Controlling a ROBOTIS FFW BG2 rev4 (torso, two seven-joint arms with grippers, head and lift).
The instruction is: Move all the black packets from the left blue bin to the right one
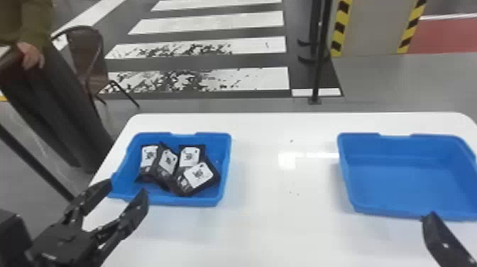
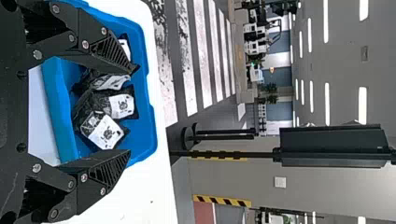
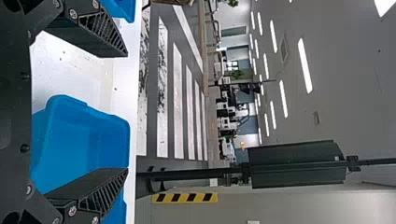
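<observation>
Apparently four white-labelled black packets [image 1: 198, 174] lie overlapping in the left blue bin [image 1: 184, 201].

This is probably a workshop, with crosswalk stripes [image 1: 213, 24] and hazard tape [image 1: 340, 30].

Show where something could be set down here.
Bare table lies between the left bin and right bin; the right bin's floor looks free too. Crowded: the left bin, where black packets overlap, and its near edge, by the left gripper.
</observation>
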